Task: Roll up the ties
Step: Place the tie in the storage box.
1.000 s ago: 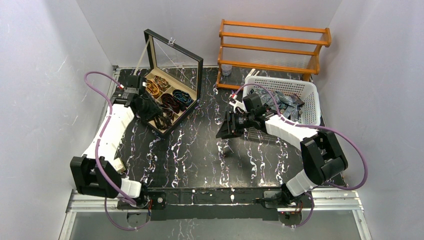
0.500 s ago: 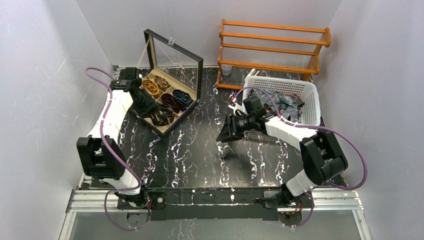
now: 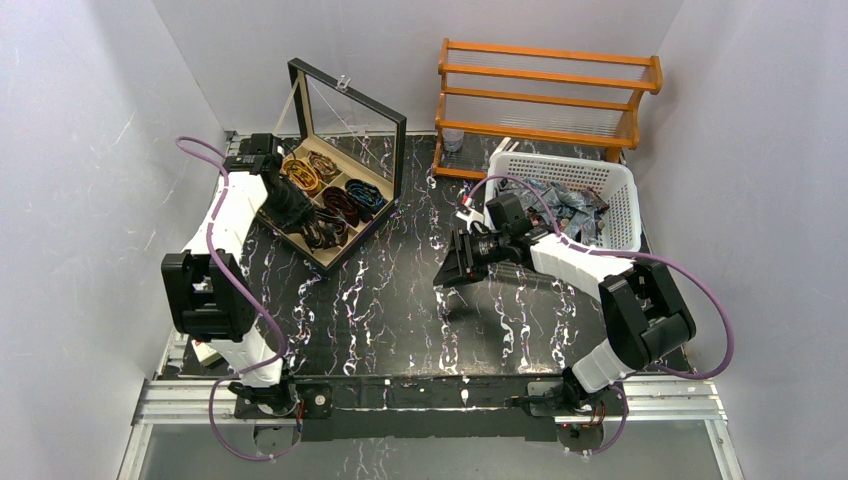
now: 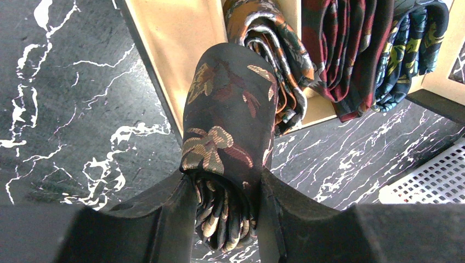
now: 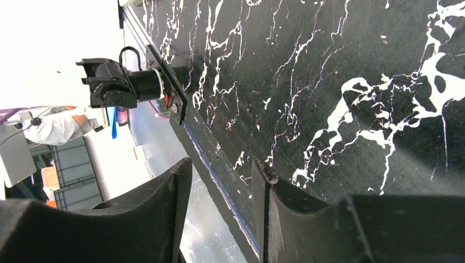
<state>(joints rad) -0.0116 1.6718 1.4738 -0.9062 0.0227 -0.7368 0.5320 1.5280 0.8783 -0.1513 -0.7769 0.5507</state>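
Note:
My left gripper is shut on a rolled dark tie with gold floral spots, its fingers pressing the coil's two sides. The coil hangs over the bare near-left compartment of the wooden box; I cannot tell whether it touches the floor. Beside it in the box lie an orange roll, a maroon roll and a teal roll. In the top view the left gripper sits at the box's left side. My right gripper hovers open over mid-table, with nothing between its fingers.
The box's glass lid stands open behind it. A white basket with several loose grey-blue ties sits at the back right. An orange wooden rack stands behind the basket. The table's near edge shows under the right gripper.
The left arm's elbow has swung up and in toward the box while its gripper, still holding the dark tie, edged over the box. The right gripper has barely moved.

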